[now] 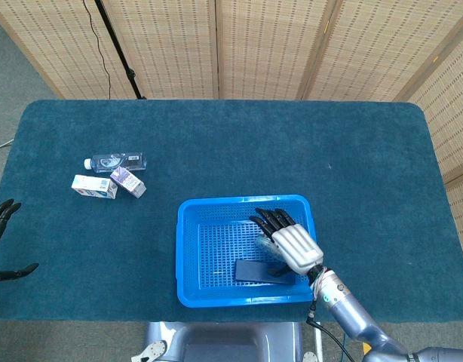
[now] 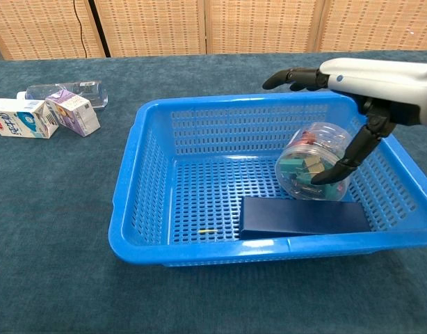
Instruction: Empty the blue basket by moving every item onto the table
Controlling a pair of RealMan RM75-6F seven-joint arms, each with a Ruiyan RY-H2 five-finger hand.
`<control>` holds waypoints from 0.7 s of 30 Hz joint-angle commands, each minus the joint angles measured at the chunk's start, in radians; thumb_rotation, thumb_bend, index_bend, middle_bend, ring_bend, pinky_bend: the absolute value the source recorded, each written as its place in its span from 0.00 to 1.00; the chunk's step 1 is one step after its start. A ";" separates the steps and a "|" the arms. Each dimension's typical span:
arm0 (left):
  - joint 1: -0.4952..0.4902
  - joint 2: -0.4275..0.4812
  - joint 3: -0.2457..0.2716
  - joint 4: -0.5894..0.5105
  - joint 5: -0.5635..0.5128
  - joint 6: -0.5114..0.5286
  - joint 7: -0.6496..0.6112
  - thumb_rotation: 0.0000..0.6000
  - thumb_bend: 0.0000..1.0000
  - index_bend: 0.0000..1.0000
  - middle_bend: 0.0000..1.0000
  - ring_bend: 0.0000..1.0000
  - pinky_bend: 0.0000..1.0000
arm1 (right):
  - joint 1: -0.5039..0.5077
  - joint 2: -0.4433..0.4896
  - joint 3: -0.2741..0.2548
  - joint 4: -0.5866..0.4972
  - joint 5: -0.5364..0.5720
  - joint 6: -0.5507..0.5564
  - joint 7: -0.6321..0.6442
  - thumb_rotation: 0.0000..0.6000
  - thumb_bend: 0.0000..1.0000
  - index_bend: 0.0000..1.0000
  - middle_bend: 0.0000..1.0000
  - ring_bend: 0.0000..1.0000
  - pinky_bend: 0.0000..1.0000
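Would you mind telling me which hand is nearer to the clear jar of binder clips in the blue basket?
The right hand: it hovers open directly over the clear jar, thumb tip at its side. The left hand sits far off at the table's left edge, outside the blue basket.

Wicker screens (image 1: 269, 45) behind — a black cable (image 1: 114, 45) hanging down.

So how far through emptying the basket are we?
Partly done: bottle and two cartons lie on the table. Right hand hovers open over the clip jar, not gripping. Jar and dark box remain in the basket.
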 commanded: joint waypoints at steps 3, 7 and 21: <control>-0.002 0.002 -0.005 -0.005 -0.005 -0.002 0.003 1.00 0.00 0.00 0.00 0.00 0.00 | 0.026 -0.049 0.000 0.059 0.035 0.017 -0.036 1.00 0.00 0.00 0.00 0.00 0.00; -0.007 0.007 -0.005 -0.004 -0.003 -0.018 -0.014 1.00 0.00 0.00 0.00 0.00 0.00 | 0.033 -0.073 -0.013 0.091 0.046 0.033 -0.079 1.00 0.00 0.00 0.00 0.00 0.01; -0.011 0.006 -0.014 0.003 -0.005 -0.028 -0.019 1.00 0.00 0.00 0.00 0.00 0.00 | 0.040 -0.169 -0.025 0.229 0.056 0.084 -0.103 1.00 0.00 0.11 0.21 0.26 0.40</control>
